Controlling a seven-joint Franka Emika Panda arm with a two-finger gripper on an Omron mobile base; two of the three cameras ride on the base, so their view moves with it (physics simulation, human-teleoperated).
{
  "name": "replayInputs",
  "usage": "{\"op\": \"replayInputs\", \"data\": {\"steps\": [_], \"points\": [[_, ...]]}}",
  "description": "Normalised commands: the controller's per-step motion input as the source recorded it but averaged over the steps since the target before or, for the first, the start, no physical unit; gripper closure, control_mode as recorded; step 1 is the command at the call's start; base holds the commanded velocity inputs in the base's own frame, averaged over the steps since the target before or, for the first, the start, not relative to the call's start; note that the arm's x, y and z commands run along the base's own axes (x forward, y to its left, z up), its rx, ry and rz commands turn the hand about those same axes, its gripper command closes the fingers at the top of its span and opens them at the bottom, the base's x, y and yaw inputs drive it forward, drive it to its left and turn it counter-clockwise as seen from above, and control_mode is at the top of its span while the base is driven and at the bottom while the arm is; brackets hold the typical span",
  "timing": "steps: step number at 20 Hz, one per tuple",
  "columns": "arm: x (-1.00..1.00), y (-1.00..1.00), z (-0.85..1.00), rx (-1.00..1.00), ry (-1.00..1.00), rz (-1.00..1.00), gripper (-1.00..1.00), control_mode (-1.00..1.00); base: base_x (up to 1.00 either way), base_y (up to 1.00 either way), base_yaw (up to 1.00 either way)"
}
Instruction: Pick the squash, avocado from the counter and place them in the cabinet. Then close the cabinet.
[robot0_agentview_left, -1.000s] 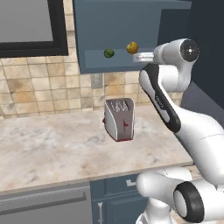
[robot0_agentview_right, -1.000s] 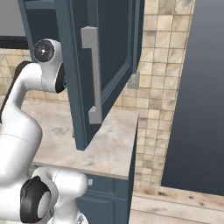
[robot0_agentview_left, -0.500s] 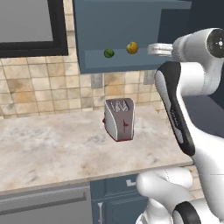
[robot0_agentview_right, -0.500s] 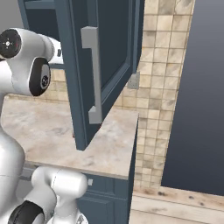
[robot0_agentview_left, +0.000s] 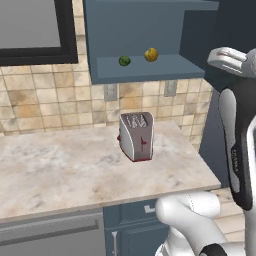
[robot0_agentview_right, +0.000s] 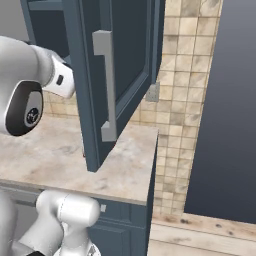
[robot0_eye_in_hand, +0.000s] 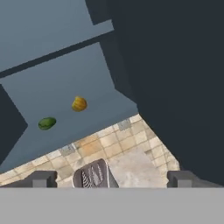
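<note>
The yellow-orange squash (robot0_agentview_left: 151, 54) and the dark green avocado (robot0_agentview_left: 124, 61) rest side by side on the shelf of the open dark blue cabinet (robot0_agentview_left: 150, 75), above the counter (robot0_agentview_left: 65, 170). The hand view looks down at the squash (robot0_eye_in_hand: 79, 104) and the avocado (robot0_eye_in_hand: 47, 123) from above and to the side. My gripper (robot0_eye_in_hand: 111, 179) is open, its fingertips (robot0_eye_in_hand: 40, 178) wide apart and holding nothing. It hangs well back from the shelf, beside the cabinet door (robot0_agentview_right: 125, 60), which stands swung out with its silver bar handle (robot0_agentview_right: 106, 85) facing the base.
A silver toaster (robot0_agentview_left: 136, 136) with a red bottom edge stands on the counter below the shelf. A dark-framed window (robot0_agentview_left: 35, 30) sits at the upper left. My white arm (robot0_agentview_left: 240, 125) rises past the counter's right end, near the open door.
My hand has drawn back to the right, away from the cabinet shelf. The squash and avocado have stayed on the shelf, and the door is still open.
</note>
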Motion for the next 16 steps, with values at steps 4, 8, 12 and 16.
{"op": "replayInputs", "data": {"steps": [4,8,12,16], "points": [[-1.00,-0.34,0.00,0.30,0.00,0.00,-1.00,-1.00,0.00,0.00,0.00],[-1.00,-0.36,0.00,0.34,-0.01,-0.01,-1.00,-1.00,0.00,0.00,0.00],[-1.00,-0.32,0.00,0.32,-0.11,-0.03,-1.00,-1.00,0.00,0.00,0.00],[-1.00,-0.31,0.00,0.27,-0.20,-0.03,-1.00,-1.00,0.00,0.00,0.00]]}}
